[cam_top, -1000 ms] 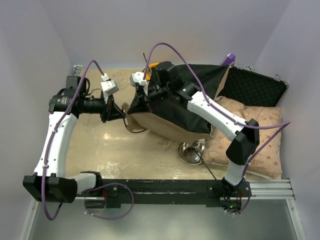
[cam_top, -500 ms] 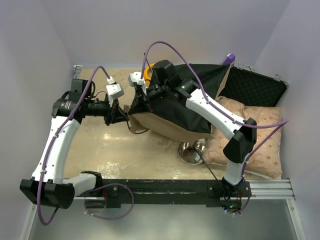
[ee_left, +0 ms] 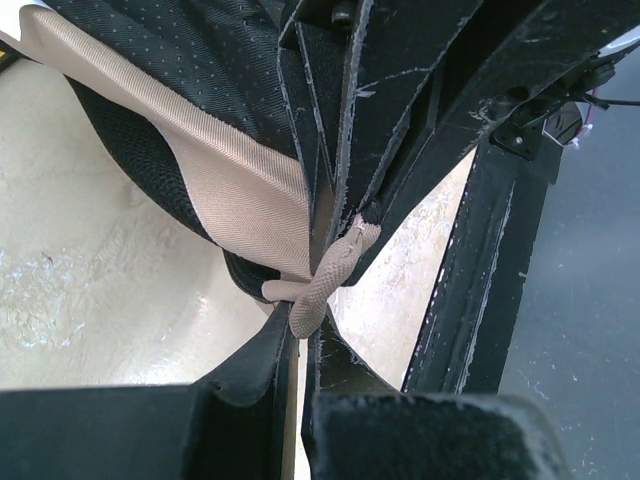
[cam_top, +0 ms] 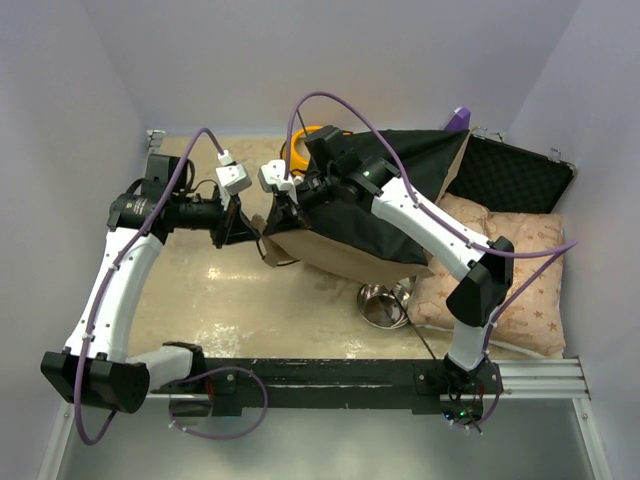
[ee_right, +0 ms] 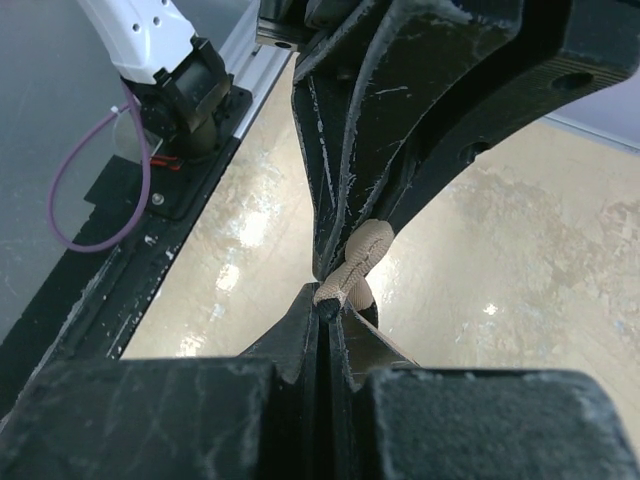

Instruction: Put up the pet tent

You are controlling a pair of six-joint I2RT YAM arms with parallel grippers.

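1. Pet tent [cam_top: 330,250] lies in the upper middle of the top view and is not yet standing. Its tan side faces the bottom of the frame, and the black lining sags over the top.
2. At the tent's left corner a small tan loop [ee_left: 322,285] comes out of the fabric.
3. Left gripper [cam_top: 255,222] comes in from the left of the frame, and its jaws are clenched on this loop. Right gripper [cam_top: 277,210] reaches across the tent from the right and is clenched on the same loop. The two sets of fingers meet nose to nose there.
4. Just below the tent stands a steel bowl [cam_top: 383,303]. A star-patterned cushion [cam_top: 510,270] lies at the right, and a yellow feeder [cam_top: 298,140] shows behind the tent.
5. What could go wrong, in my judgement:
   - The loop is short, so a pull in two directions may slide it out of one grip, and the corner would drop.
   - A hard pull may drag the whole tent toward the bowl.
   - The fingers are very close together and may knock each other.
   - The right arm lies over the lining and may press the tent flat.
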